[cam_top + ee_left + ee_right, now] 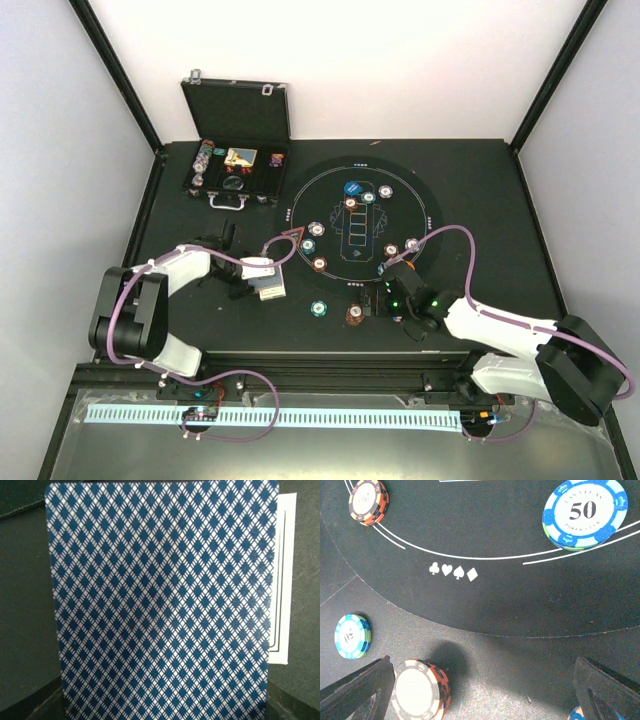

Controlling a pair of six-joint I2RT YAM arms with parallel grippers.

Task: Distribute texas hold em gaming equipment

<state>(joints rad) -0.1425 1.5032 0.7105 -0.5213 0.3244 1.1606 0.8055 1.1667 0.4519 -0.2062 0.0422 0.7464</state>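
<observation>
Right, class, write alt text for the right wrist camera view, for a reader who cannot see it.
The right gripper hangs open over a black table, an orange-and-white chip beside one finger. A black mat printed with four card suits carries a blue 50 chip and an orange chip on its white lines; a teal chip lies off the mat.

Robotics lab test cell. Plain white walls (400,70) and black frame posts (120,75) enclosed black table (480,190). Left arm (170,275) and right arm (500,325) sat bolted at near edge, purple cables (452,229) trailing.

Even bright light, soft shadows
</observation>
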